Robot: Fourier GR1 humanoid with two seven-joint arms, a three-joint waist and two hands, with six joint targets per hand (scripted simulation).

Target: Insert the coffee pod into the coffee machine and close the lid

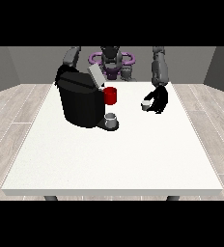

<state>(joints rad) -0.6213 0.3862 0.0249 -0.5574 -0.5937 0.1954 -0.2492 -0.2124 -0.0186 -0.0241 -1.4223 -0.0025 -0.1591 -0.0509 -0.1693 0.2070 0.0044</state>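
Pod (146, 104) sits pinched in the hand (158, 100) at the view's right; next, carry it to the machine (80, 99) (lid (96, 75) up).

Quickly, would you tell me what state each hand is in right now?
Hand at the view's right: shut on the coffee pod.
Hand at the view's left: hidden behind the coffee machine.
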